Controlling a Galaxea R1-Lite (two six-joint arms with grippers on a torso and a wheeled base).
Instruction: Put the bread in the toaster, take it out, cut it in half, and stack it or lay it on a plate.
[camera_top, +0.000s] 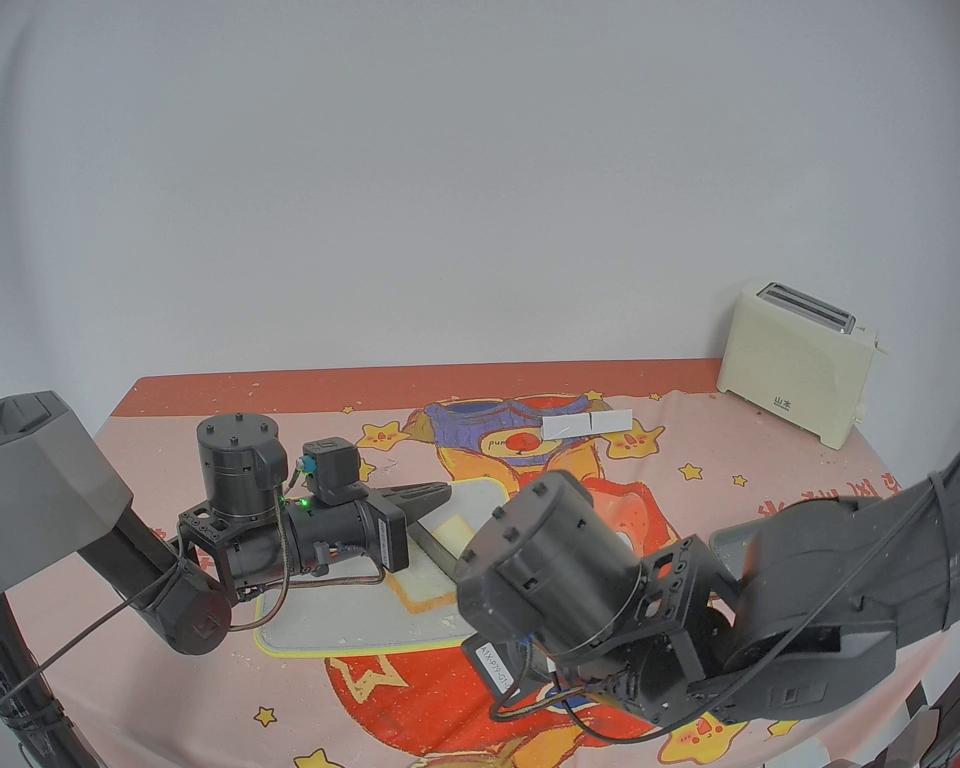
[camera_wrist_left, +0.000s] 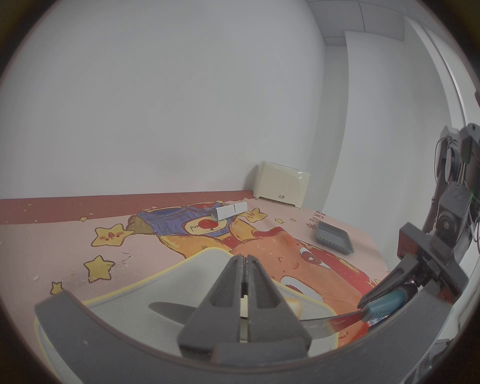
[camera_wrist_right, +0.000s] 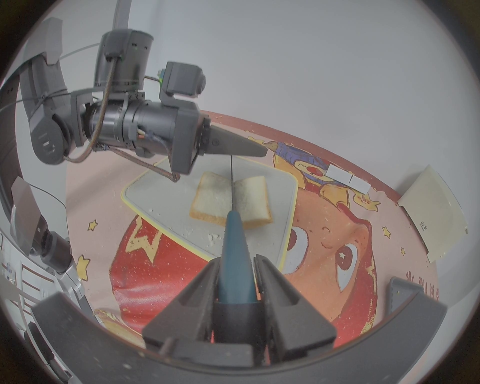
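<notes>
A slice of bread (camera_wrist_right: 215, 200) lies flat on the pale cutting board (camera_wrist_right: 160, 195). My right gripper (camera_wrist_right: 236, 260) is shut on the teal handle of a knife (camera_wrist_right: 234, 235). Its blade (camera_wrist_right: 231, 177) stands edge-down across the middle of the slice. My left gripper (camera_wrist_right: 262, 149) is shut with nothing in it, its tips just above the far edge of the bread next to the blade's tip. In the head view the left gripper (camera_top: 440, 491) reaches over the board (camera_top: 340, 610) and the bread (camera_top: 440, 572). The cream toaster (camera_top: 800, 360) stands at the back right.
A grey tray (camera_wrist_left: 334, 237) lies on the cloth at the right, in front of the toaster (camera_wrist_left: 281, 183). A white folded card (camera_top: 587, 424) sits at mid-table toward the wall. My right arm covers the table's front right. Crumbs dot the board.
</notes>
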